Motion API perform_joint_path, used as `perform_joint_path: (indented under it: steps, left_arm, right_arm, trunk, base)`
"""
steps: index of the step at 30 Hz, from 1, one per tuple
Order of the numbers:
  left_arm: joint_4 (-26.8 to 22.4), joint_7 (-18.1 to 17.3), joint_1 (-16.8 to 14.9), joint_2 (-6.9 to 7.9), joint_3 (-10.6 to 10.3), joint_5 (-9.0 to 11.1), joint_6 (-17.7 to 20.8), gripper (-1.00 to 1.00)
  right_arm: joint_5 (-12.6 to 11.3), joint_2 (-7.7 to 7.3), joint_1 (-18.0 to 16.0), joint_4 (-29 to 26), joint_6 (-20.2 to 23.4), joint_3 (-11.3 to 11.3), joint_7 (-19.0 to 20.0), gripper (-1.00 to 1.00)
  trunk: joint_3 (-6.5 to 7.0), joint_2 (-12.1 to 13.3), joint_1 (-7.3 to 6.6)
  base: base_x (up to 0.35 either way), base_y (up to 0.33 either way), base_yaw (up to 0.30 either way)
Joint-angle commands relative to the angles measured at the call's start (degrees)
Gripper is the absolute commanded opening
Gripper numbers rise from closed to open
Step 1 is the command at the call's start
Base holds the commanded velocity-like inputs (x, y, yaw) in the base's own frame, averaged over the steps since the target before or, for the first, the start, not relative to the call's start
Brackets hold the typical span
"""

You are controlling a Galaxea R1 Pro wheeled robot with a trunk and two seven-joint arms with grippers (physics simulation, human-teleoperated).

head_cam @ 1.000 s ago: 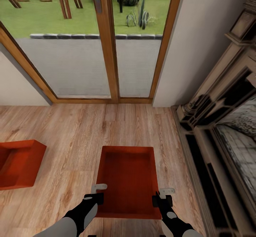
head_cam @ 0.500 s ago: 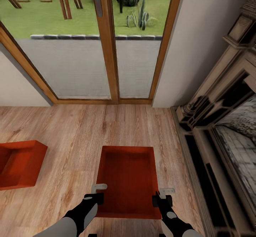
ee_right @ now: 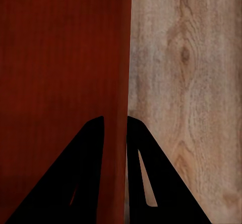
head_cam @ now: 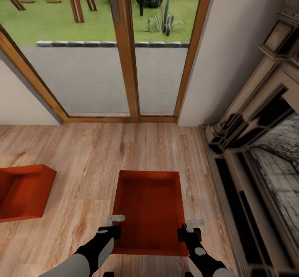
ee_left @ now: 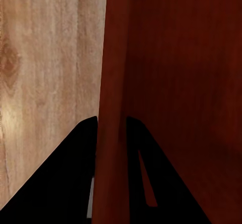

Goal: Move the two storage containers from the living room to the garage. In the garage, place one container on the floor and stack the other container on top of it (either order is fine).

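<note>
1. The container in hand is held dead centre in front of the robot above the wood plank floor. Its long axis runs near-to-far, straight away from the trunk toward the glass doors.
2. Left gripper is on the container's left long wall, at the near end. The left wrist view shows the wall passing between the two dark fingers, one outside and one inside the box. Narrow and pinched on the wall, as far as I can judge.
3. Right gripper mirrors it on the right long wall, also near end. The right wrist view shows the wall between both fingers. Same read: closed down on the wall.
4. Key relation: both grips are on opposite long walls at roughly the same near-end station, so the box hangs forward of the hands. A lift will probably load the far end downward; the arms need to rise together to keep it level.
5. The bottom is off the floor.
6. The second container is on the floor to the left, well apart from the held one, partly cut by the frame edge. The left arm is nearer to it, but both are occupied.
7. Fireplace stands close along the right side, so clearance for turning is tighter there. Probably swing left.
8. Still in the living room; garage leg not started.
</note>
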Motion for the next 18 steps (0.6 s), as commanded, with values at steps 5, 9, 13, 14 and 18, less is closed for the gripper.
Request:
perform_joint_path:
  steps: [5, 9, 13, 14, 18]
  left_arm:
    - [-0.06, 0.81, 0.03, 0.02, 0.01, 0.02, 0.41, -1.00]
    - [-0.06, 0.81, 0.04, 0.02, 0.01, 0.02, 0.38, -1.00]
    - [-0.08, 0.81, 0.02, 0.02, 0.01, 0.01, 0.34, -1.00]
    - [-0.08, 0.81, 0.04, 0.02, 0.01, 0.01, 0.33, -1.00]
    - [-0.08, 0.81, 0.05, 0.02, 0.01, 0.00, 0.33, -1.00]
  right_arm:
    - [0.76, 0.03, -0.06, -0.13, -0.21, -1.78, -0.12, -1.00]
    - [0.73, -0.01, -0.06, -0.13, -0.20, -1.80, -0.03, -1.00]
    - [0.73, 0.04, -0.06, -0.13, -0.19, -1.77, -0.02, -1.00]
    - [0.73, 0.05, -0.06, -0.13, -0.20, -1.79, -0.04, -1.00]
    - [0.73, 0.07, -0.06, -0.13, -0.28, -1.81, -0.18, -1.00]
  trunk:
    - [0.87, 1.99, -1.10]
    - [1.23, 2.79, -1.54]
    - [1.24, 2.79, -1.54]
    - [1.27, 2.79, -1.54]
    - [1.58, 2.79, -1.54]
  base:
    - [0.000, 0.000, 0.000]
    - [0.000, 0.000, 0.000]
    - [0.000, 0.000, 0.000]
    - [0.000, 0.000, 0.000]
    - [0.000, 0.000, 0.000]
